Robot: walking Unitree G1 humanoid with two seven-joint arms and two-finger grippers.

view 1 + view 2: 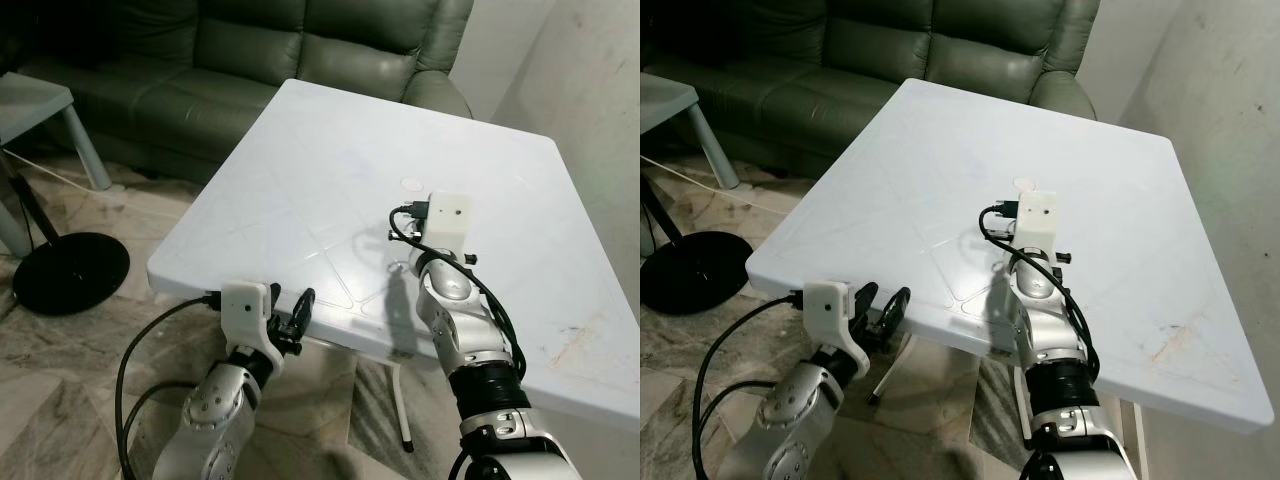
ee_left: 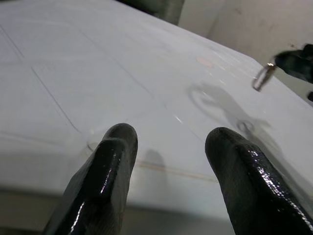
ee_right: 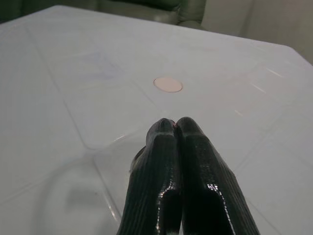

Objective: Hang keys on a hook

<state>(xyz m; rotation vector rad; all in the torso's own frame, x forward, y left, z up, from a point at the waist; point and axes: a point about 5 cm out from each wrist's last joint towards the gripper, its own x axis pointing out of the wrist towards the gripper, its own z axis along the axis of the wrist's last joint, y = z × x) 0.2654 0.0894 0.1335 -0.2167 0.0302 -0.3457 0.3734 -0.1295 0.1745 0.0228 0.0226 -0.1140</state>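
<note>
- One white bench (image 1: 320,150), square, with a folding leg under it.
- One green sofa (image 1: 250,60) behind the bench.
- Two robot hands: the left hand (image 1: 292,318) at the bench's near edge, its two black fingers (image 2: 110,166) spread apart; the right hand (image 3: 174,128) over the bench top, its two fingers pressed together.
- One small metal ring (image 2: 263,78) dangling from the right hand, seen from the left wrist.
- One round pinkish plug (image 3: 167,84) in the bench top.
- One black round stand base (image 1: 68,270) on the floor.
- One pale side table (image 1: 40,105) at the left.
</note>
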